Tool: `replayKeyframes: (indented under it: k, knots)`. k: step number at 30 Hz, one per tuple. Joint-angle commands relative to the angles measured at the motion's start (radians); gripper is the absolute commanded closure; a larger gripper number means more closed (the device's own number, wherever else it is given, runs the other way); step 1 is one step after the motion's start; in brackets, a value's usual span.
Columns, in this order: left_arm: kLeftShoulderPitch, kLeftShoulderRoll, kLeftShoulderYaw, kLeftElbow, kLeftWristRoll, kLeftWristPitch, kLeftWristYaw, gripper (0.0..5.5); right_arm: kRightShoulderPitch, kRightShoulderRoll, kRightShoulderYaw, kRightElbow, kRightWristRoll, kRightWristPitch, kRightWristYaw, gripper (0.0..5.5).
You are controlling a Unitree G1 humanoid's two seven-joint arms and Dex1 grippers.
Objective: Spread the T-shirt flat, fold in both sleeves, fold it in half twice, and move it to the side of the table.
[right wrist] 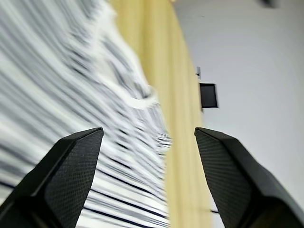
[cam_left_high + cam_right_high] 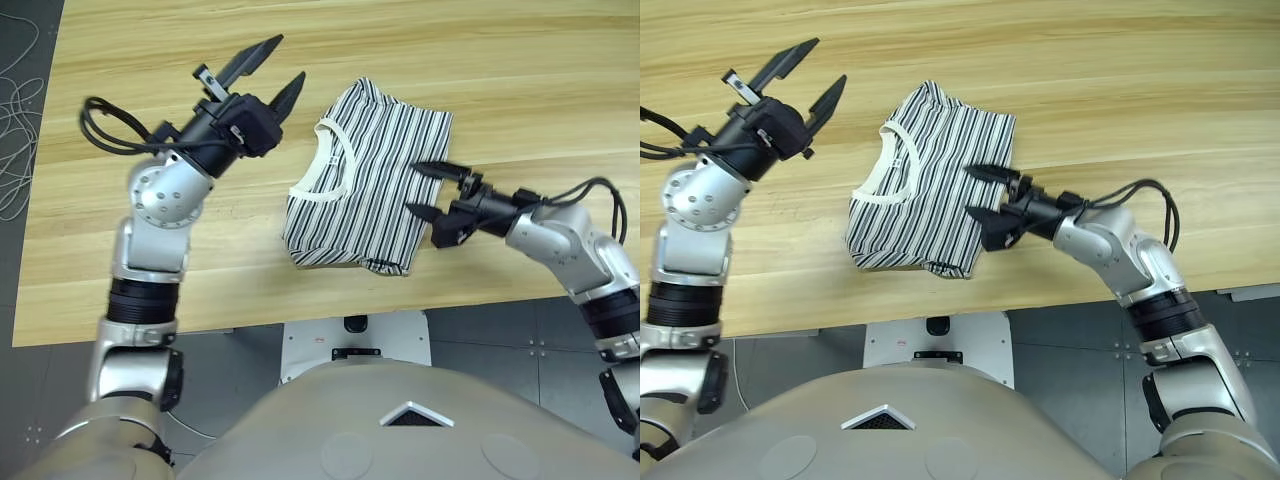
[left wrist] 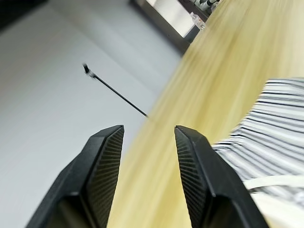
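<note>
Folded shirt (image 2: 365, 180) on table (image 2: 150, 60), near the front edge. Left gripper (image 2: 290, 58) raised left of it, partly open, empty. Right gripper (image 2: 412, 187) wide at shirt's right edge; its wrist view adds the collar (image 1: 128, 92). Left eye view catches floor cables (image 2: 15, 110).

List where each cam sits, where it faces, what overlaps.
Left eye: head, facing forward-down at table and folded T-shirt; both arms, left hand, right hand show.
Right eye: head, same scene, both arms.
Left wrist: left wrist, looking past its open hand at table and T-shirt.
Right wrist: right wrist, looking past its open hand across the T-shirt.
Shared: T-shirt in all four.
</note>
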Motion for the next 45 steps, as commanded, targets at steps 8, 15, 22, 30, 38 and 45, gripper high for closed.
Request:
replayKeyframes:
  k: [8,15,22,30,38,45]
  knots:
    - [-0.232,0.278,-0.187,0.61,0.61,-0.693,0.351,3.51,-0.019,-0.097,-0.029,0.148,-0.216,-0.246,-0.184,1.93]
    - [-0.273,0.283,-0.396,0.778,0.9,-0.7,0.67,3.51,-0.048,-0.166,-0.091,0.155,-0.401,-0.372,-0.436,1.93]
    - [-0.308,0.238,-0.581,0.837,1.021,-0.682,0.857,3.51,-0.07,-0.146,-0.014,0.17,-0.541,-0.381,-0.502,1.93]
    - [-0.347,0.223,-0.712,0.861,1.051,-0.658,0.986,3.51,-0.079,-0.137,0.089,0.213,-0.622,-0.383,-0.56,1.93]
    - [-0.365,0.188,-0.801,0.868,1.05,-0.637,1.053,3.51,-0.104,-0.09,0.167,0.228,-0.634,-0.352,-0.581,1.93]
    - [-0.38,0.152,-0.846,0.87,1.041,-0.621,1.077,3.51,-0.137,-0.034,0.227,0.243,-0.628,-0.328,-0.569,1.93]
